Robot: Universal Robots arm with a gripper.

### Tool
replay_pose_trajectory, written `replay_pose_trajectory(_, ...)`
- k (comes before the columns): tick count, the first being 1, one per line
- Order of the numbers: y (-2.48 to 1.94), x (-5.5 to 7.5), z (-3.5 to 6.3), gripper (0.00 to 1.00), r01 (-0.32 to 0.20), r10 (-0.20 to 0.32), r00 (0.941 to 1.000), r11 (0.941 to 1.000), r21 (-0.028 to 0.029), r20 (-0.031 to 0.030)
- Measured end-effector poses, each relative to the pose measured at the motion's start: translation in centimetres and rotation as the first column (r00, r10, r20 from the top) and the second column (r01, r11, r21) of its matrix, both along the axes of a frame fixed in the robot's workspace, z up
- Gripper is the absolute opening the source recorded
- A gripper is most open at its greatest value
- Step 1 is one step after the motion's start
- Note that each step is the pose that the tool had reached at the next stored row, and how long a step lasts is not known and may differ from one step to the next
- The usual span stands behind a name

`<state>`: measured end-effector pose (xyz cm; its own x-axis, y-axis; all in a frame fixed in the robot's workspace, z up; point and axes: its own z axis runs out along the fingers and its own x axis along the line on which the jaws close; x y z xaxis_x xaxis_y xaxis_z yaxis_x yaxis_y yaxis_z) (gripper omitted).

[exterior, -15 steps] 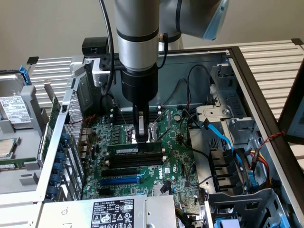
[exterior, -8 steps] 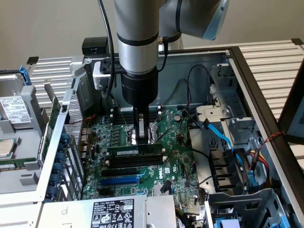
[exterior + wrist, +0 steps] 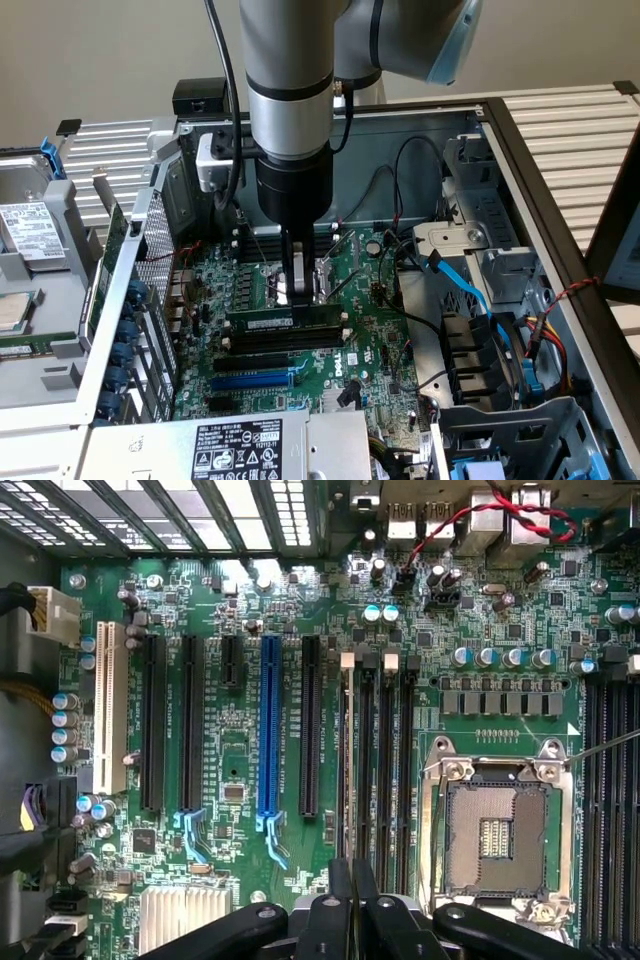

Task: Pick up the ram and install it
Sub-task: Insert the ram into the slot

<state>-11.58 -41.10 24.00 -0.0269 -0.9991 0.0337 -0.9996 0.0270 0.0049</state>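
The gripper (image 3: 300, 298) is clenching the ram (image 3: 262, 319) by its top edge, holding it upright and parallel to the black memory slots (image 3: 285, 342), so its contact edge is facing the motherboard (image 3: 370, 350).

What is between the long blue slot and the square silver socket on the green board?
In the wrist view, a black slot and a row of black memory slots lie between the blue slot and the socket.
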Motion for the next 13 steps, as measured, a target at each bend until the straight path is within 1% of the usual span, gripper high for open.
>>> replay_pose_trajectory(5, 0.00, -0.11, -0.21, 0.13, 0.000, 0.000, 1.0000, 1.0000, -0.0001, 0.0006)
replay_pose_trajectory(13, 0.00, -0.12, -0.37, 0.13, 0.000, 0.000, 1.0000, 1.0000, -0.0001, 0.0037)
